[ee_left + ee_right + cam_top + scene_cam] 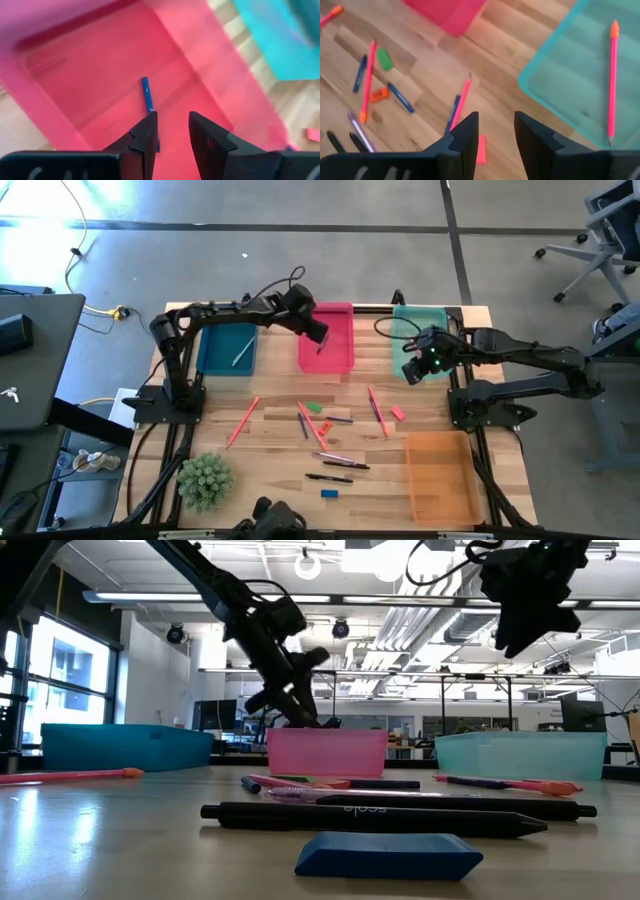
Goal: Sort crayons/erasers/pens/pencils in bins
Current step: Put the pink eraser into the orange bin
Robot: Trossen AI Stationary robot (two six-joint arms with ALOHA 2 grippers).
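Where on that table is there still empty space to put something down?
Bare wood lies between the blue bin and the potted plant, broken only by one pink pencil. The orange bin holds nothing. The middle is crowded with pens, pencils and erasers, from the green eraser down to the blue eraser.

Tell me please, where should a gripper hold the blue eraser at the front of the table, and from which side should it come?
Probably from straight above, with the fingers closing across the short width at the middle of the blue eraser. It lies flat and alone on the table, a low block with its long side running left to right. The nearest pen lies just behind it, so the descent should stay clear of that.
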